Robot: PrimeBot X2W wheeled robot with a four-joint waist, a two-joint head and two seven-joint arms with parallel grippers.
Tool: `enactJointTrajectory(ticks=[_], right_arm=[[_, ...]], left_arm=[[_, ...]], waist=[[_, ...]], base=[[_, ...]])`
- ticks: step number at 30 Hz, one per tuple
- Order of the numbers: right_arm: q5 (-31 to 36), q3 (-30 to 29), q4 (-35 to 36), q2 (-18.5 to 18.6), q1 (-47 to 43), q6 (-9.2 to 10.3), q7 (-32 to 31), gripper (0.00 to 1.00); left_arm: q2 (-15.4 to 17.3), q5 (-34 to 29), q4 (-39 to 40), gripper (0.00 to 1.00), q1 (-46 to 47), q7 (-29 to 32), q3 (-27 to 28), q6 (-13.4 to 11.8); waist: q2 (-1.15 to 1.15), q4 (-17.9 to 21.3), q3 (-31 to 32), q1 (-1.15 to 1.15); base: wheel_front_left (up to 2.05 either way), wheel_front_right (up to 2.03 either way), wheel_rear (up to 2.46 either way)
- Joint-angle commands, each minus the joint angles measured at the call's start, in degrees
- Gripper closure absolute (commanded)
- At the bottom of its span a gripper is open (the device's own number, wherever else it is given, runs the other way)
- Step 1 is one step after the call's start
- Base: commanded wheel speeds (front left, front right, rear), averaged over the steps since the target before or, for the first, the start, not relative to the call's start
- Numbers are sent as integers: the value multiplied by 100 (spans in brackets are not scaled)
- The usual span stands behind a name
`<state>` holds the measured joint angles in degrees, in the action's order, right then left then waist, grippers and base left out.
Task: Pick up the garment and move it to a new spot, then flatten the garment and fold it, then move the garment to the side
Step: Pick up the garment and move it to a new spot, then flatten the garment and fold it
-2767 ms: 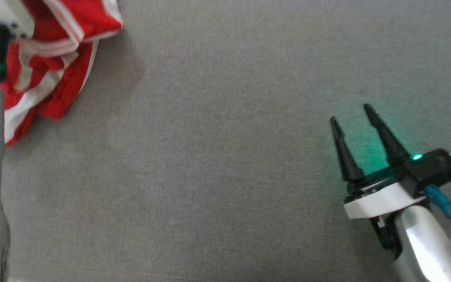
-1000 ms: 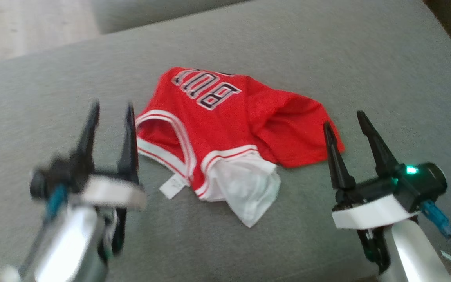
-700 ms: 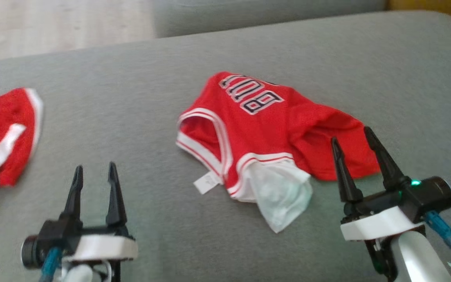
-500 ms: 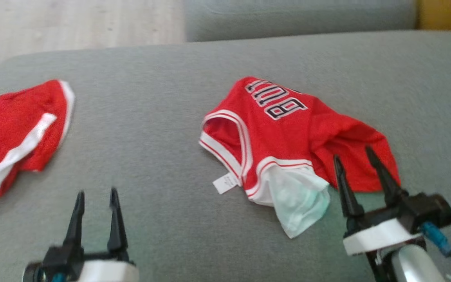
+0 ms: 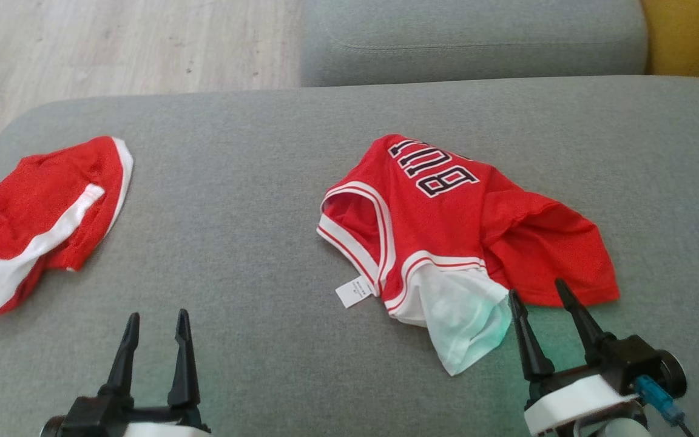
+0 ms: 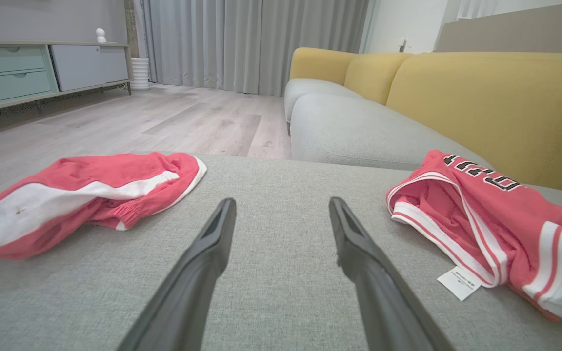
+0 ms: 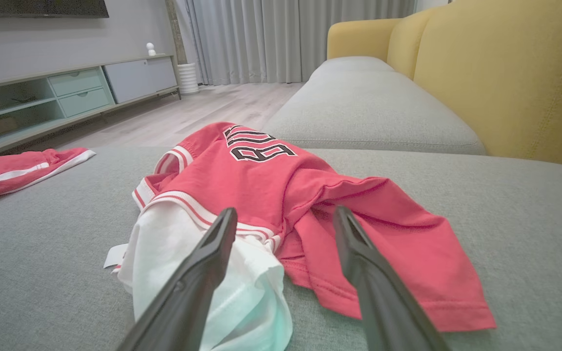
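A crumpled red jersey (image 5: 465, 230) with white trim, dark lettering and a white inner layer lies on the grey sofa cushion (image 5: 252, 182), right of centre. My right gripper (image 5: 536, 290) is open and empty just in front of its near hem. In the right wrist view the jersey (image 7: 281, 195) lies right beyond the open right gripper (image 7: 286, 210). My left gripper (image 5: 158, 315) is open and empty over bare cushion at the lower left. The left wrist view has the jersey (image 6: 481, 214) to the right of the left gripper (image 6: 282, 202).
Red shorts (image 5: 46, 218) with a white stripe lie near the cushion's left edge, also seen as shorts (image 6: 81, 190) in the left wrist view. A second grey cushion (image 5: 471, 36) and a yellow backrest (image 5: 695, 36) lie beyond. Wooden floor (image 5: 113, 48) is at far left.
The head camera has swung, so the whole picture shifted. My left arm has come away from the red shorts and now hangs low at the left. My left gripper has opened; the right stayed open.
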<state>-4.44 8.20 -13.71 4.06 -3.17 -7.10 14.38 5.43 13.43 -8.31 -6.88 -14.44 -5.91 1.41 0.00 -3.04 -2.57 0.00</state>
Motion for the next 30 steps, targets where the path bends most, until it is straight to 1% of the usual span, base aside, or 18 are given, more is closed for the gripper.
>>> enactJointTrajectory(ticks=[1,5,9,16,21,23,25,30], right_arm=[[27,136,146,-17,114,-39,62,0],[30,180,105,-48,138,-39,62,0],[24,234,51,-68,141,-39,62,0],[40,291,-8,-87,170,-39,62,0],[139,444,279,-91,349,-39,62,0],[197,603,330,-48,441,-39,62,0],[300,872,205,64,533,-39,-38,0],[460,1674,-162,322,696,-39,-883,0]], left_arm=[[-23,-59,139,0,234,-55,242,21],[-93,-157,61,0,282,-55,341,178],[-143,-230,-13,0,293,-55,423,276],[-199,-319,-124,0,312,-55,508,385],[-224,-359,-151,0,332,-55,555,423],[-230,-372,-160,0,349,-55,569,436],[-235,-383,-181,0,357,-55,580,450],[-245,-398,-231,0,398,-56,560,479]], waist=[[0,33,4,0],[0,122,13,0],[0,204,41,0],[0,284,66,0],[0,309,38,0],[0,311,24,0],[0,307,19,0],[0,255,7,0]], base=[[0,0,0],[0,0,0],[0,0,0],[0,0,0],[0,0,0],[0,0,0],[0,0,0],[0,0,0]])
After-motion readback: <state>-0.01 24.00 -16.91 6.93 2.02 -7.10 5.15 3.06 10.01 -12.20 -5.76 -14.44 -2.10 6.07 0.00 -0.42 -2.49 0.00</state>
